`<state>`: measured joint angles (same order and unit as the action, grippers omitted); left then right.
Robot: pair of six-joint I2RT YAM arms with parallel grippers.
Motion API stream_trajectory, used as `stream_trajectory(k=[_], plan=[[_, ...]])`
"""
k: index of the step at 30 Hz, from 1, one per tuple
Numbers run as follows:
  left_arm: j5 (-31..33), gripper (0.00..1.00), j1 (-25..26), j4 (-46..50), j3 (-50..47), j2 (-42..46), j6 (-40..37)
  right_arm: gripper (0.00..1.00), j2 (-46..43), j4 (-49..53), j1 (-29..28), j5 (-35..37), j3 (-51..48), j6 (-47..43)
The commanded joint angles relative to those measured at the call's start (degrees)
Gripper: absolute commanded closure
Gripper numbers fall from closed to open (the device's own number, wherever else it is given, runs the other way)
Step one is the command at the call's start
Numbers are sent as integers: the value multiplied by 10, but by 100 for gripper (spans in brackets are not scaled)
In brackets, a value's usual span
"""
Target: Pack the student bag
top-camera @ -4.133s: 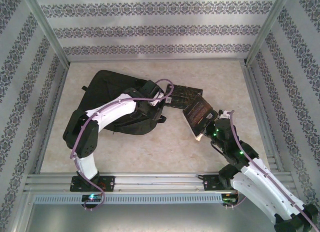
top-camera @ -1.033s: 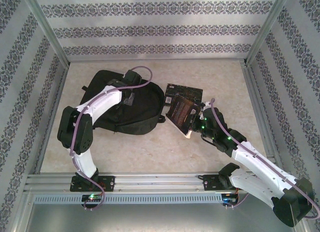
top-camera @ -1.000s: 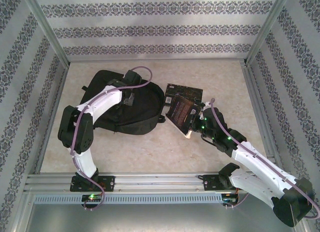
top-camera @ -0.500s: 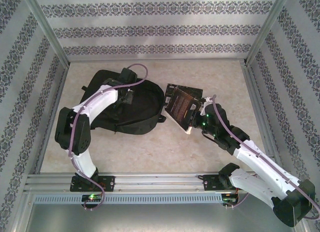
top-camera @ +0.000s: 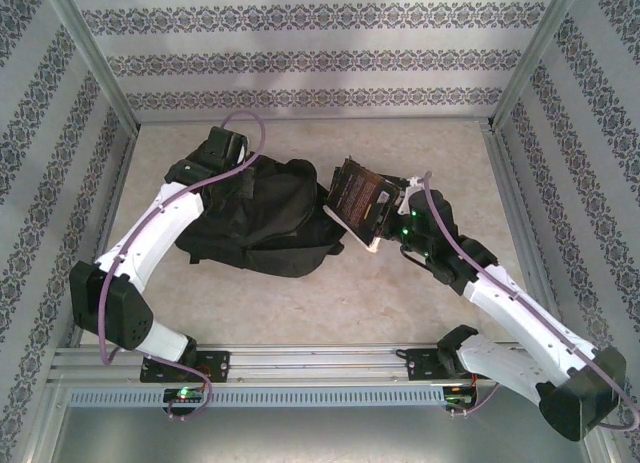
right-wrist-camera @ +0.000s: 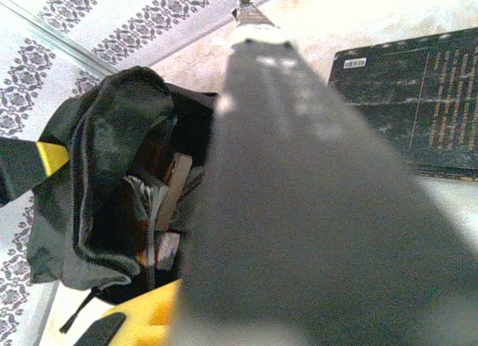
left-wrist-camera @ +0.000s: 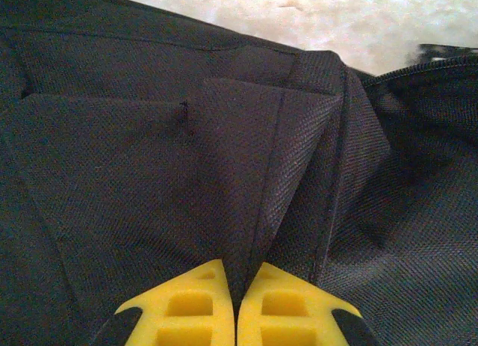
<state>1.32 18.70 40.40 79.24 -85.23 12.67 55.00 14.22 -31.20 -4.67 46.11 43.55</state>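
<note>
Two grips: left fingers (left-wrist-camera: 190, 309) pinch the student bag (top-camera: 260, 218) fabric, holding its mouth open on the tabletop (top-camera: 300, 303); right fingers (right-wrist-camera: 146, 312) clamp a book (top-camera: 360, 198) just beside it. Next, probably: slide the book inside.

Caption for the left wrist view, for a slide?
Left gripper pinched shut on a fold of the black student bag.

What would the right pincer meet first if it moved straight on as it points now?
Probably the student bag, at its open mouth; the book it holds would arrive first. Depth is unclear.
</note>
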Motion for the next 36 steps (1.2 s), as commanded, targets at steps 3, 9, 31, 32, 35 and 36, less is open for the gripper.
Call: stream_trajectory(k=[3, 9, 31, 32, 35, 36], plan=[[-83, 100, -5, -39, -7, 33, 26, 100, 37, -88, 15, -75, 35, 45], [-159, 100, -4, -34, -8, 2, 25, 100, 93, -201, 19, -213, 31, 137], [-115, 20, 116, 87, 89, 52, 92, 100, 48, -215, -8, -235, -10, 219], [-97, 13, 135, 77, 77, 56, 98, 100, 45, -209, -9, -231, -17, 218], [-44, 0, 173, 52, 50, 56, 141, 100, 42, -229, -8, -241, -39, 228], [-42, 0, 178, 47, 45, 53, 151, 100, 42, -245, -9, -246, -45, 233]])
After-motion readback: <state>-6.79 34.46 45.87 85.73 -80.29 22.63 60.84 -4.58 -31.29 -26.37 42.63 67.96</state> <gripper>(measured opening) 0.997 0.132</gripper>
